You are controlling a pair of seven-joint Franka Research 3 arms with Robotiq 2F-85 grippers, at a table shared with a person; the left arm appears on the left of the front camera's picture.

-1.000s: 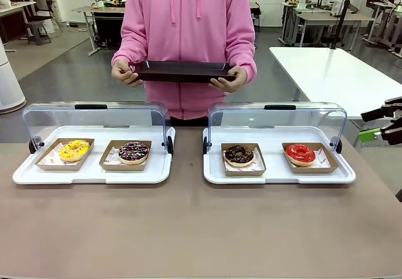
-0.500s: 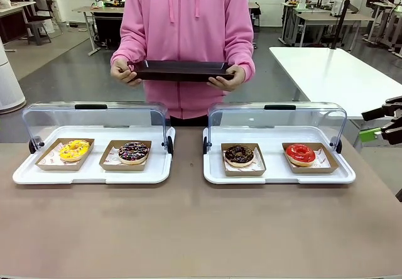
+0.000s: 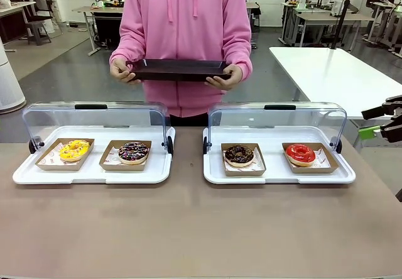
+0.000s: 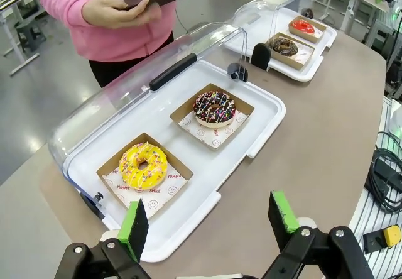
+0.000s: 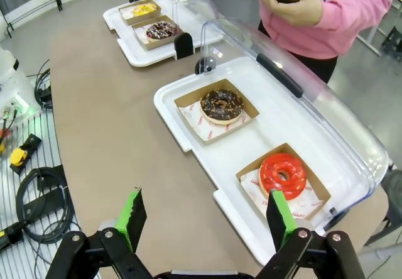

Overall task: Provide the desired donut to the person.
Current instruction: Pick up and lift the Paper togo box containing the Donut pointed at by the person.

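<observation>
Left gripper [image 4: 210,219] and right gripper [image 5: 206,213] both gape wide and empty; no donut is lifted yet.
Nearest me, the left one hovers over the surface [image 3: 188,229] just short of the left white tray [image 4: 264,128], where a yellow donut [image 4: 143,166] and a sprinkled chocolate donut [image 4: 214,107] sit in card boats; the right one hangs likewise before the right white tray [image 5: 188,144] with its chocolate donut [image 5: 221,105] and red donut [image 5: 282,175]. Beyond, the person [image 3: 185,15] holds a dark tray [image 3: 179,70] in both hands. I'd say choosing, grasping and delivery all remain; which donut is wanted I cannot tell.
</observation>
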